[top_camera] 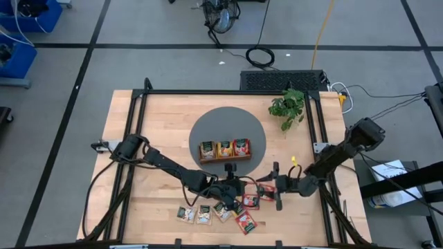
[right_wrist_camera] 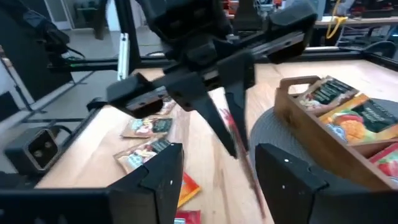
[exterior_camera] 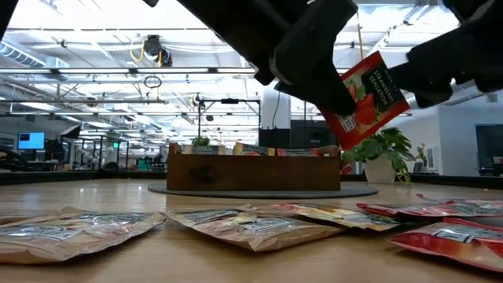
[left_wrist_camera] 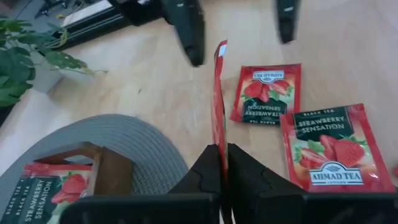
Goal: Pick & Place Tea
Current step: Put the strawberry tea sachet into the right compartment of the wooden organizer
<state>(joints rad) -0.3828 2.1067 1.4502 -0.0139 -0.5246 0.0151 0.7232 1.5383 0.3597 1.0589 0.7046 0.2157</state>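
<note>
Left gripper (left_wrist_camera: 222, 163) pinched shut on a red tea sachet (left_wrist_camera: 219, 99), held edge-on and lifted off the table (top_camera: 152, 131). Right gripper (right_wrist_camera: 217, 168) facing it, jaws part open, gripping nothing. Held sachet's face hidden in the left wrist view; strawberry print visible low down. More sachets (top_camera: 204, 214) flat near the front edge; wooden tray (top_camera: 224, 150) on grey mat (top_camera: 208, 128).

Red strawberry tea sachet (left_wrist_camera: 219, 99) upright on edge above table; others flat.
</note>
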